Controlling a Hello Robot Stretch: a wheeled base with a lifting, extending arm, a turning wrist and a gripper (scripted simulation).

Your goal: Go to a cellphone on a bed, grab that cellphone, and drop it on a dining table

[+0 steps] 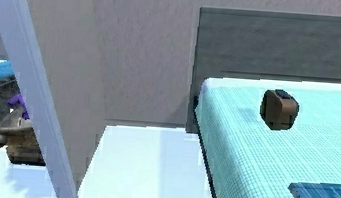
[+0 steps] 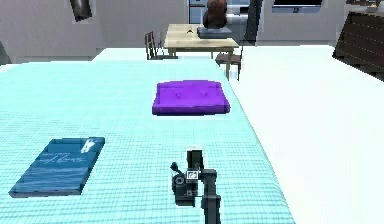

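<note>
A bed with a turquoise cover (image 2: 120,120) spreads across the arm side view and shows again at the forward view's right as the bed (image 1: 275,154), with a dark headboard (image 1: 283,45) behind it. My arm (image 2: 211,203) rises from the bottom edge over the cover. The gripper (image 2: 181,187) sits at its far end. A small dark shape (image 2: 195,158) lies on the cover just beyond it; I cannot tell whether it is the cellphone or whether the gripper holds anything. Far off stands a wooden dining table (image 2: 198,40) with chairs.
A purple cushion (image 2: 190,97) and a blue book (image 2: 60,165) lie on the bed. A brown boxy object (image 1: 280,109) sits near the headboard. A dark object (image 2: 213,15) stands on the dining table. A dark dresser (image 2: 365,45) is at the right. Pale floor (image 1: 143,170) runs beside the bed.
</note>
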